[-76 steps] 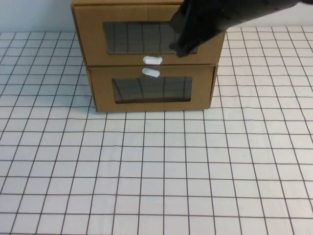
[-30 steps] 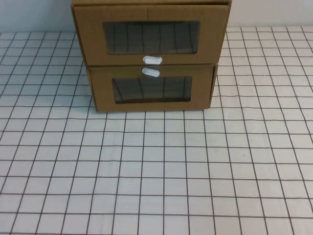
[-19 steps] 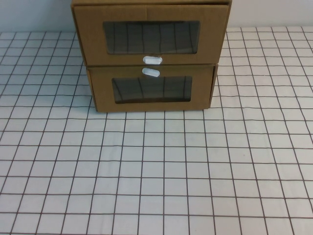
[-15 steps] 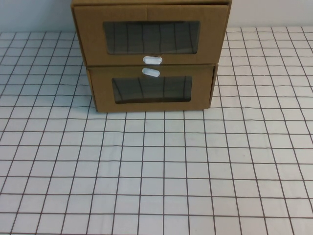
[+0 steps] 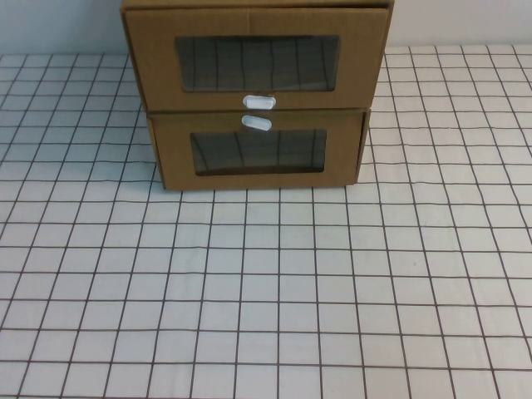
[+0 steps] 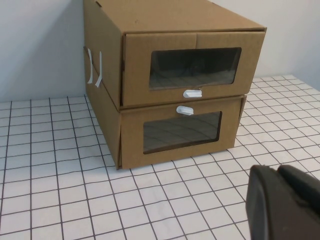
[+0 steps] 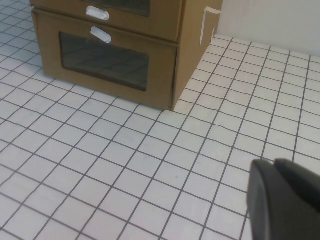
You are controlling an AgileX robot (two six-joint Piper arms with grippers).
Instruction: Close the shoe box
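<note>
Shoe box (image 5: 256, 58) sitting closed atop a second brown box (image 5: 258, 152) on the gridded tabletop (image 5: 266, 291), well ahead of both hands, left hand (image 6: 285, 202) and right hand (image 7: 282, 200) hovering apart, fingers closed.

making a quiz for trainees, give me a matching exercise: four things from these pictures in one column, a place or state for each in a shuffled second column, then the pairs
Things:
1. shoe box
2. narrower brown box
3. left tool
4. right tool

Places or states:
A. at the bottom of the stack, white tab over its window
B. off the boxes, dark, seen only in the right wrist view
C. on top of the stack, drawer front flush, white tab under its window
D. off the boxes, dark, seen only in the left wrist view

Pairs: 1-C, 2-A, 3-D, 4-B
</note>
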